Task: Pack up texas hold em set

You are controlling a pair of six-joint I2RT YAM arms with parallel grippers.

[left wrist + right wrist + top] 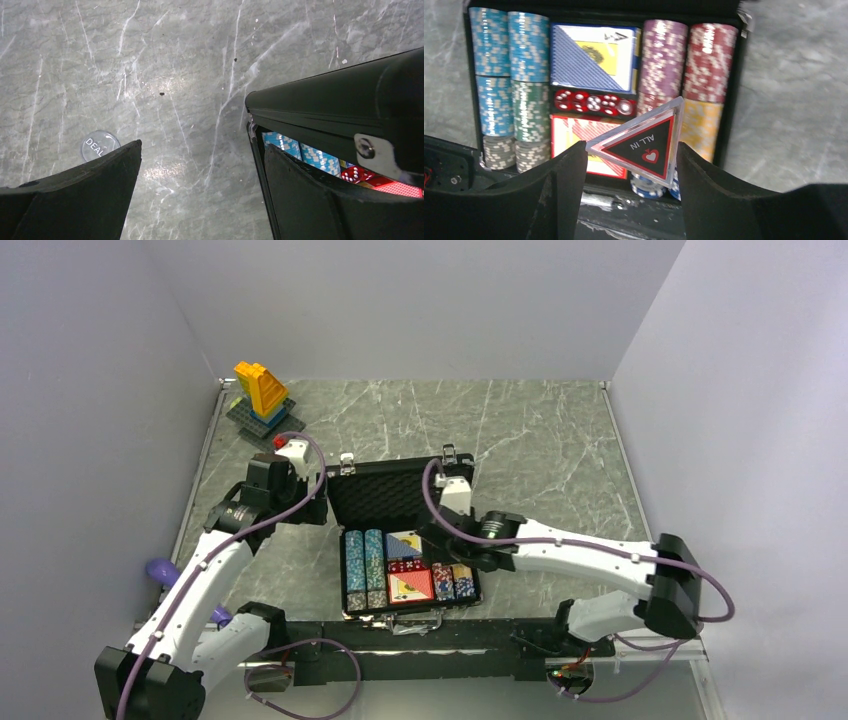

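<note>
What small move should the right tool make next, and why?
Probably lower a little and release. The right tool holds the ALL IN token above the open case, where the chips, decks and dice already sit in place. The token is not yet inside.

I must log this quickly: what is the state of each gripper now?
Left gripper: open, holding nothing.
Right gripper: shut on the triangular ALL IN marker.

A robotics lab cell — plain pale-grey panel walls (90,390) enclose the grey marble-patterned tabletop (540,440) (three sides), a black mounting rail (480,638) along its near edge.
</note>
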